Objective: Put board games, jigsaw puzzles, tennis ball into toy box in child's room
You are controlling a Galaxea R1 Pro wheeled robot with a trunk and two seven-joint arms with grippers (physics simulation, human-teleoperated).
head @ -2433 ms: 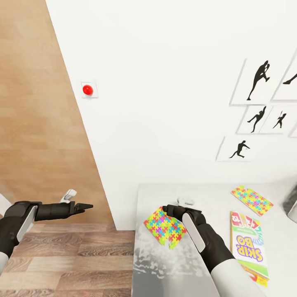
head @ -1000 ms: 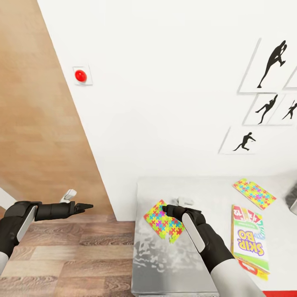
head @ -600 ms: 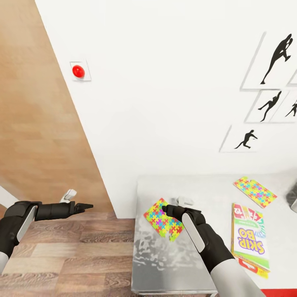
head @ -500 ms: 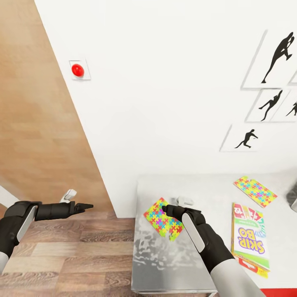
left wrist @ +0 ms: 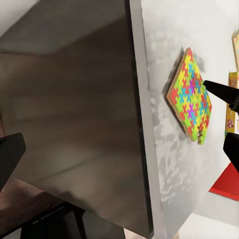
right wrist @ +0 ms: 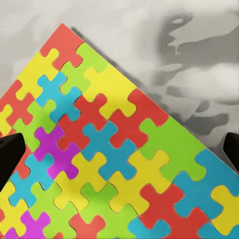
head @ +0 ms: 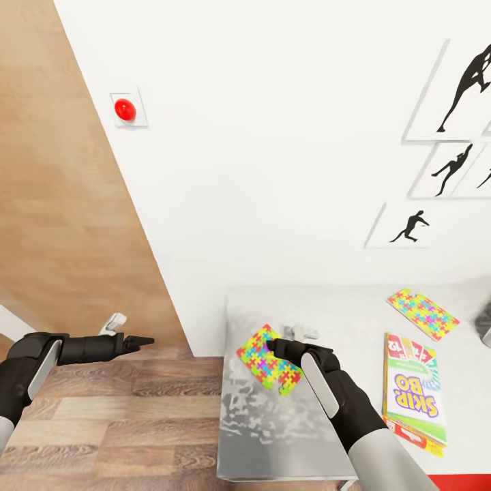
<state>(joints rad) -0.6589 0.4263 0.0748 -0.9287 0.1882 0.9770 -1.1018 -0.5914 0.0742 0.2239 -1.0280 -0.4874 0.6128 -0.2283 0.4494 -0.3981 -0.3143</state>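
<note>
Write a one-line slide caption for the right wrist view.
Open right end effector poised over a multicoloured jigsaw puzzle lying flat on the mottled grey table.

Cut off at the head view's right edge: dark grey rounded object [head: 485,330]. Partly hidden beneath the green "SKIP-BO" game box [head: 414,393]: a red-and-yellow box [head: 412,436].

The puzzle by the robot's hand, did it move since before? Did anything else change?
Hardly. The camera tilted, so the wall pictures and red button slid in the view. The right gripper stays open over the near jigsaw puzzle, which lies flat on the table, not grasped. The left gripper, the far puzzle and the Skip-Bo box kept their places.
</note>
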